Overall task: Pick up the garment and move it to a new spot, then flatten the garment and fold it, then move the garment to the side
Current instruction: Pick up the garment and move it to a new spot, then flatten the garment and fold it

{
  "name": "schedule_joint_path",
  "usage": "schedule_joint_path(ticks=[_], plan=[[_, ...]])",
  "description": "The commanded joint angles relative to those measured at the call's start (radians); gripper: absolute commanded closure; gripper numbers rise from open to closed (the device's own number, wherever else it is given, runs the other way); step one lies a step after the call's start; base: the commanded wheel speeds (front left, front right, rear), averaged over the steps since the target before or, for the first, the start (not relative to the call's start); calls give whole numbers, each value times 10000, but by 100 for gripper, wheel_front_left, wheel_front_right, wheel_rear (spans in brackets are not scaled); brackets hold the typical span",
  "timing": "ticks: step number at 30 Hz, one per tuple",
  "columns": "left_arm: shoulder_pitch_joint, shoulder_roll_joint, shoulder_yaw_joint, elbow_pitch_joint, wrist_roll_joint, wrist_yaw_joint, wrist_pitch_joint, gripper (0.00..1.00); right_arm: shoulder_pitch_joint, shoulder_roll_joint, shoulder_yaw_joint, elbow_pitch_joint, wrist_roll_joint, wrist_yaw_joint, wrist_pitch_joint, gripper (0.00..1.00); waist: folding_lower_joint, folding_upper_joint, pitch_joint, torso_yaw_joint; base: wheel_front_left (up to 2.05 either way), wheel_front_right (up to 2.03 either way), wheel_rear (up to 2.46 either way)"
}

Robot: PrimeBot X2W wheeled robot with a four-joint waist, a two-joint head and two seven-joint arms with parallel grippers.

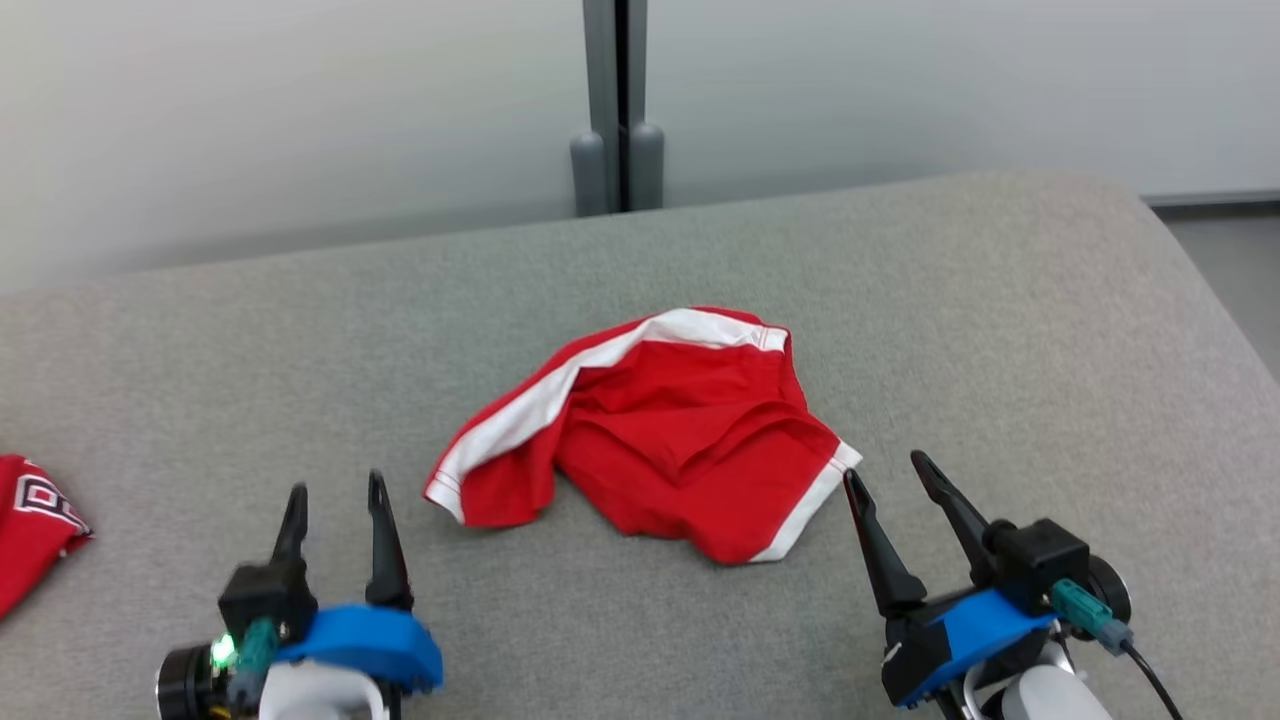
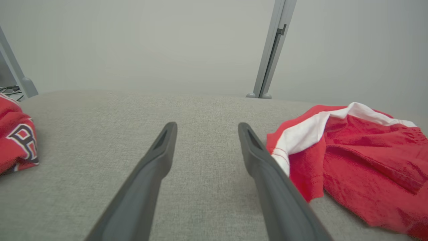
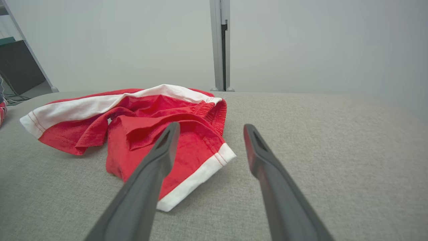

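Note:
A pair of red shorts with white trim [image 1: 660, 430] lies crumpled in the middle of the grey padded surface [image 1: 1000, 330]. My left gripper [image 1: 336, 490] stands open at the lower left, a little left of the garment's white-edged corner [image 2: 301, 140], with nothing between its fingers. At the lower right, my right gripper [image 1: 885, 470] is open too, its left finger [image 3: 160, 157] just beside the white hem of the garment [image 3: 160, 127]. Neither gripper touches the cloth.
Another red garment with a black and white print [image 1: 35, 520] lies at the surface's left edge, also in the left wrist view [image 2: 16, 140]. A grey post [image 1: 618, 110] rises behind the far edge against a pale wall. The surface's right edge drops off to floor [image 1: 1240, 270].

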Motion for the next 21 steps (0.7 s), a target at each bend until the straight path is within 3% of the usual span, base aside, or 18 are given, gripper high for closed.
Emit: schedule_joint_path(ticks=[1, 8, 14, 21], plan=[[504, -125, 224, -330, 355, 3, -28, 0, 269, -11, -121, -27, -76, 1, -4, 0, 1, 0, -280, 71, 0, 0, 0], [1890, -285, 618, -917, 839, -294, -28, 0, 828, 45, -511, -99, -196, 1, -6, 0, 1, 0, -885, 437, 0, 0, 0], [2076, -305, 446, -1026, 693, -395, -28, 0, 1087, 78, -629, -141, -228, 1, -4, 0, 1, 0, -938, 596, 0, 0, 0], [1425, -299, -485, -394, -478, -1185, -27, 0, 808, 81, -455, -130, -143, 1, -4, 0, 1, 0, -496, 443, 0, 0, 0]])
